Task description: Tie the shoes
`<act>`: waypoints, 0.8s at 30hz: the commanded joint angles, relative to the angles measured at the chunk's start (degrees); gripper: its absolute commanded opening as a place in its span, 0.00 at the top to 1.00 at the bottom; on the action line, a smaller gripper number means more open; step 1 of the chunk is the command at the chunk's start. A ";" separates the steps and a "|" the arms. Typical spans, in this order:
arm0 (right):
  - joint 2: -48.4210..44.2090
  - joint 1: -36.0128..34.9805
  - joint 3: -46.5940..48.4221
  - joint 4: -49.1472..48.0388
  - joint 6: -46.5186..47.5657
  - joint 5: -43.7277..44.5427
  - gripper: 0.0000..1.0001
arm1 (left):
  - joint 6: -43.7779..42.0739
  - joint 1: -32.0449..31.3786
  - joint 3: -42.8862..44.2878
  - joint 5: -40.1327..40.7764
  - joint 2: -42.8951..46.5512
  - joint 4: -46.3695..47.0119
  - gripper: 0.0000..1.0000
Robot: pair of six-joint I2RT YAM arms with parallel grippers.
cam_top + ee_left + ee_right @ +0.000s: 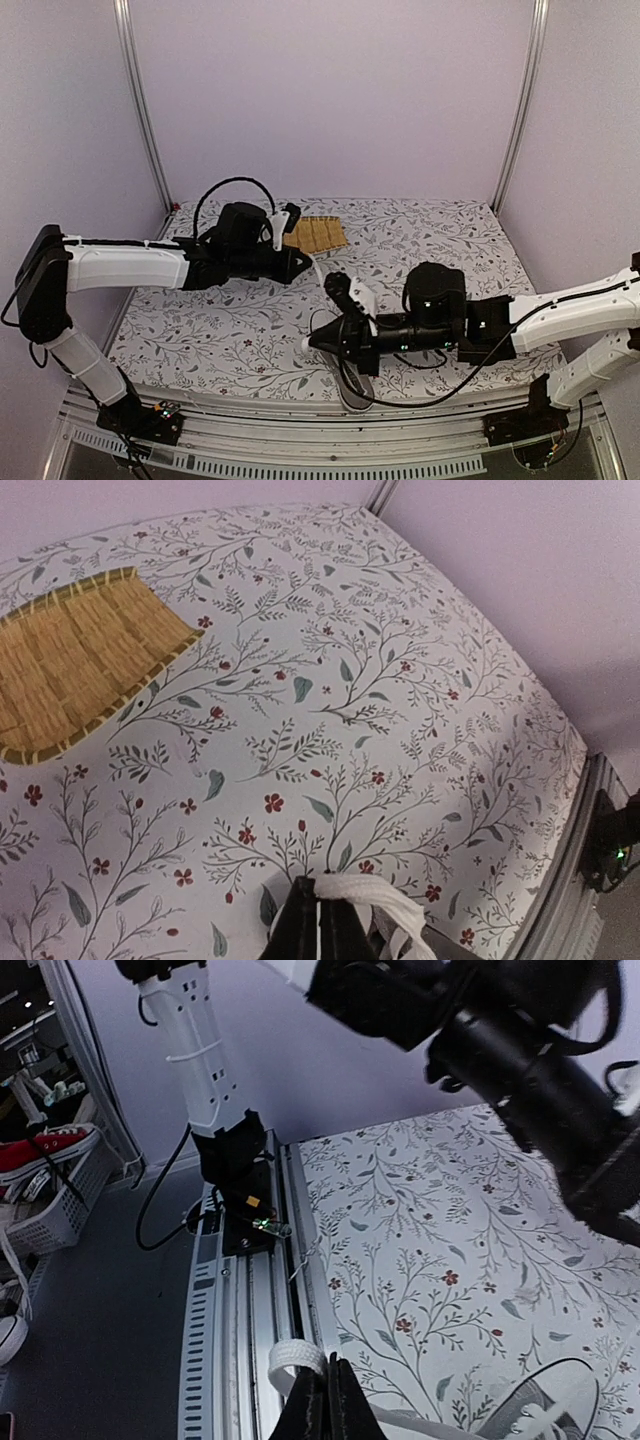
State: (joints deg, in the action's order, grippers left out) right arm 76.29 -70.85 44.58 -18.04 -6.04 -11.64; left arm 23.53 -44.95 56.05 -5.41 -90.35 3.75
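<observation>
The shoes are one small grey sneaker (545, 1412) with white laces, seen at the bottom right of the right wrist view. In the top view part of its grey body (356, 391) shows, under the right arm. My left gripper (318, 892) is shut on a white lace (375, 898), holding it up over the table to the left of the shoe. My right gripper (330, 1372) is shut on a loop of white lace (294, 1356) near the table's front edge. In the top view the left gripper (302, 265) is farther back than the right gripper (312, 343).
A yellow woven bamboo mat (318, 235) lies at the back of the flowered table (220, 340), also as the mat (70, 665) in the left wrist view. The metal front rail (235, 1310) and left arm base (232, 1160) are close by. A basket of red shoes (50, 1165) sits off the table.
</observation>
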 commanded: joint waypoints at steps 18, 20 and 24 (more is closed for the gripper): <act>0.92 16.12 5.71 13.47 -6.75 5.35 0.34 | -9.25 -3.71 1.23 -9.90 0.85 8.07 1.00; 1.81 19.20 6.16 13.35 -8.57 1.28 0.38 | -9.52 -4.06 1.01 -9.92 1.13 8.29 1.00; 4.06 21.82 8.23 12.81 -9.73 -2.74 0.44 | -9.90 -4.32 1.07 -9.82 1.10 7.98 1.00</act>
State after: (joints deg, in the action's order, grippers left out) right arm 78.46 -49.82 49.69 -6.42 -12.03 -7.51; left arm 15.18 -48.73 57.71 -14.63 -90.56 9.80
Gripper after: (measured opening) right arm 0.573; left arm 0.004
